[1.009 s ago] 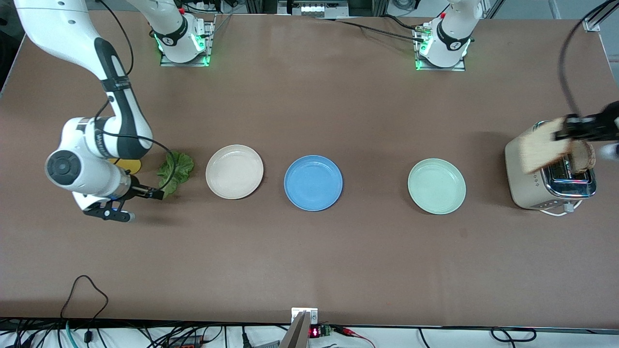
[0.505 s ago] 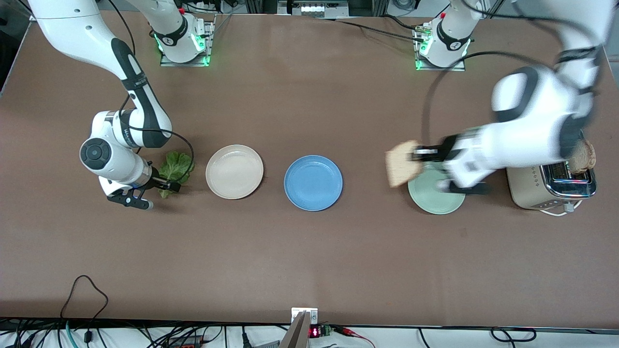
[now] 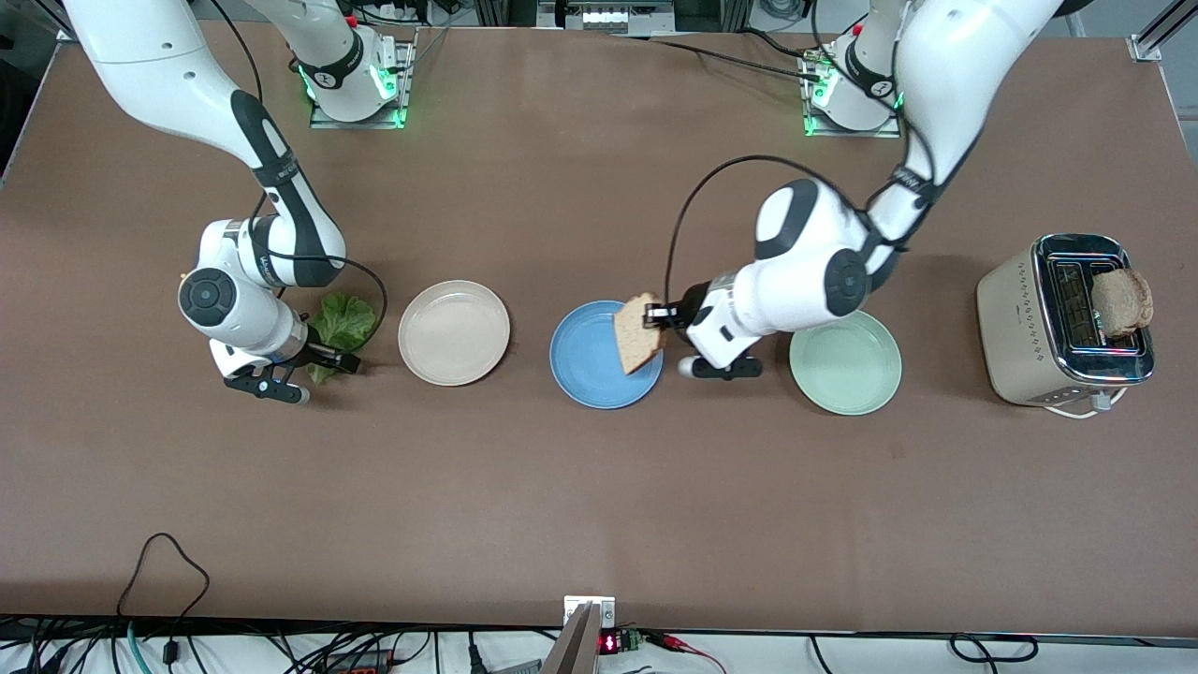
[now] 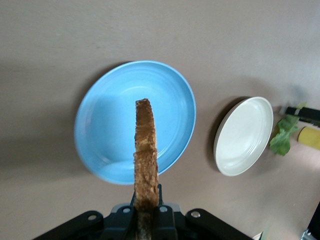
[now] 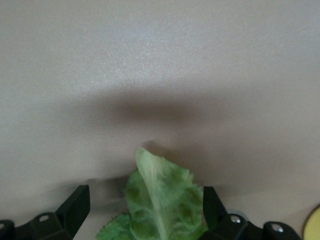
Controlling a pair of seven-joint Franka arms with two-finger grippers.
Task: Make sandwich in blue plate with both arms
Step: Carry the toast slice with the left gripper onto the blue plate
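My left gripper is shut on a slice of toasted bread and holds it on edge over the rim of the blue plate at the left arm's end. In the left wrist view the slice stands upright in my gripper above the plate. My right gripper is open and low at the green lettuce leaf; its fingers stand on either side of the leaf without touching it. A second slice sticks out of the toaster.
A cream-white plate lies between the lettuce and the blue plate. A pale mint-green plate lies between the blue plate and the toaster, partly under the left arm. A yellow object lies beside the lettuce.
My left arm has carried the bread from the toaster, over the mint-green plate, to the blue plate. My right gripper has moved closer to the lettuce.
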